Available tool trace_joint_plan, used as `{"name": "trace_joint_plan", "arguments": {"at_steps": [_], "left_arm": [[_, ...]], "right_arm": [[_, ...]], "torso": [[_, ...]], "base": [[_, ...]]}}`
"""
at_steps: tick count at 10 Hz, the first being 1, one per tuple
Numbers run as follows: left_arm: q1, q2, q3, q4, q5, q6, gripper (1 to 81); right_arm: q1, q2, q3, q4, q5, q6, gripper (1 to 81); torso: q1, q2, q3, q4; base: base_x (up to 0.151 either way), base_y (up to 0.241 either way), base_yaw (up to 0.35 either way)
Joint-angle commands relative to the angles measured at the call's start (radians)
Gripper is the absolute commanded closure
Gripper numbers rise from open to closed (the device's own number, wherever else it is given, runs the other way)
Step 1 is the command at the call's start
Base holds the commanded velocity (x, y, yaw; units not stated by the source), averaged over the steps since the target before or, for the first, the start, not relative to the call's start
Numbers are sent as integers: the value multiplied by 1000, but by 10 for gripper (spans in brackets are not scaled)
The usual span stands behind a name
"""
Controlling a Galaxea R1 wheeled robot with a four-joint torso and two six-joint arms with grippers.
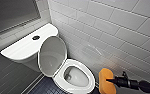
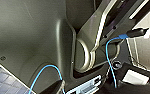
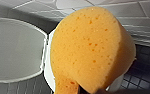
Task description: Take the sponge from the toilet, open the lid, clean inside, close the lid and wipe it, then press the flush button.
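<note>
1. Since the lid [image 1: 52, 56] stands raised against the tank [image 1: 23, 48], cleaning inside is the step in hand
2. Right gripper [image 1: 108, 80] is clamped on the sponge [image 1: 105, 75], hanging just beside the toilet [image 1: 90, 87], clear of its rim
3. Next: swing across and dip into the bowl [image 1: 78, 78]
4. Bowl holds maybe a little water, hard to tell

Right arm [image 1: 138, 85] low and level (in from the right edge), gripper [image 1: 111, 80] clamped on the sponge [image 1: 105, 76]
</note>
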Motion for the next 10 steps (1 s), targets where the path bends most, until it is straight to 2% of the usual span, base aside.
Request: {"name": "trace_joint_plan", "arguments": {"at_steps": [1, 5, 8, 10], "left_arm": [[37, -12, 30, 18, 95, 2, 10], [38, -11, 26, 14, 95, 0, 10], [38, -11, 21, 11, 95, 0, 10], [41, -12, 20, 8, 95, 0, 10]], "right_arm": [[223, 267, -216, -18, -165, 26, 811], [275, 626, -577, -31, -260, 26, 811], [337, 771, -680, -43, -277, 26, 811], [336, 855, -786, -43, -270, 20, 811]], "torso": [[0, 0, 0, 0], [0, 0, 0, 0], [0, 0, 0, 0], [0, 0, 0, 0]], "base": [[0, 0, 0], [0, 0, 0], [0, 0, 0], [0, 0, 0]]}}
